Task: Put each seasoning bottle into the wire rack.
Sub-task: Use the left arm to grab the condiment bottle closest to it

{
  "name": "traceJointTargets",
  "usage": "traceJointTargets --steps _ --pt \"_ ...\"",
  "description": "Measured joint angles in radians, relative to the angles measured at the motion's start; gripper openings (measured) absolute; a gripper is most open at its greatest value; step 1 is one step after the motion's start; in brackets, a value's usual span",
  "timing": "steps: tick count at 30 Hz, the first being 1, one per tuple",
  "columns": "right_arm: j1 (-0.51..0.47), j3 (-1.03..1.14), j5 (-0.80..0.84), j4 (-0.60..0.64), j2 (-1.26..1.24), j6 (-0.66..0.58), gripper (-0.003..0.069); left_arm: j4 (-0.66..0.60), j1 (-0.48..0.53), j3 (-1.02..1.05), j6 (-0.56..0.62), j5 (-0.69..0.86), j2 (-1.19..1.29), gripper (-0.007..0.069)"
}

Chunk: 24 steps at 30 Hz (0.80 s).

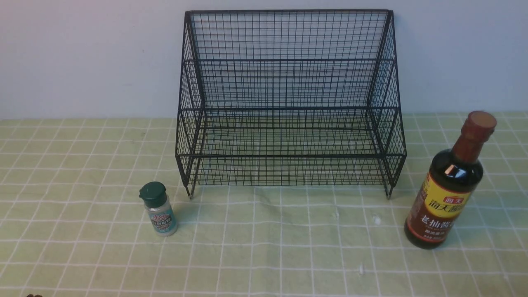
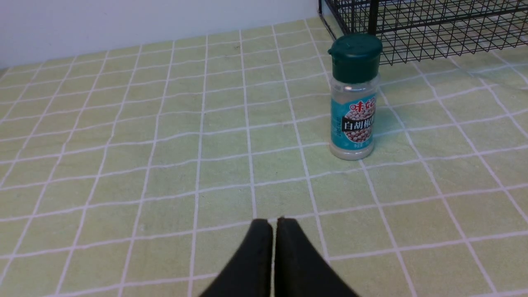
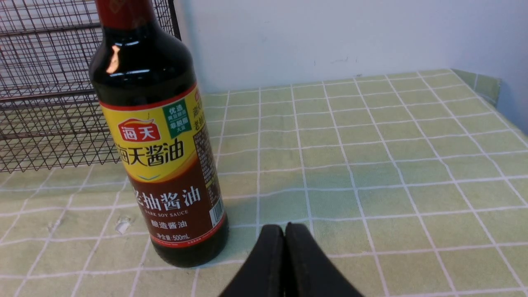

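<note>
Shaker (image 2: 354,97): stood on tabletop (image 1: 264,247), ahead of left hand (image 2: 274,222), apart; hand pinched closed, empty. Soy bottle (image 3: 163,165): stood just beside right hand (image 3: 284,229), untouched; hand closed, empty. Both outside rack (image 1: 288,103).

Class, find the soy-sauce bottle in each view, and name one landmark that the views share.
Front view: soy-sauce bottle stands at the right, off the wire rack's right front corner.
Left wrist view: not in it.
Right wrist view: soy-sauce bottle close up, rack behind it.
Shared landmark: the wire rack.

The wire rack (image 1: 291,108) stands far, perhaps touching the wall (image 1: 82,53). The shaker (image 1: 159,209) stands nearer left, the soy-sauce bottle (image 1: 449,185) nearer right.
</note>
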Motion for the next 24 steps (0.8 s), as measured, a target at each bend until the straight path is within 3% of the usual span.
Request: traceJointTargets --steps 7,15,20,24 --pt "0.0 0.0 0.0 0.0 0.0 0.0 -0.0015 -0.021 0.0 0.001 0.001 -0.027 0.0 -0.0006" --pt "0.0 0.0 0.0 0.0 0.0 0.0 -0.0015 -0.319 0.0 0.003 -0.05 -0.326 0.0 -0.0006" --pt "0.0 0.0 0.0 0.0 0.0 0.0 -0.0015 -0.523 0.0 -0.018 -0.114 -0.599 0.0 -0.0006" --pt "0.0 0.001 -0.017 0.003 0.0 0.0 -0.0015 -0.475 0.0 -0.171 -0.123 -0.618 0.004 -0.0006"
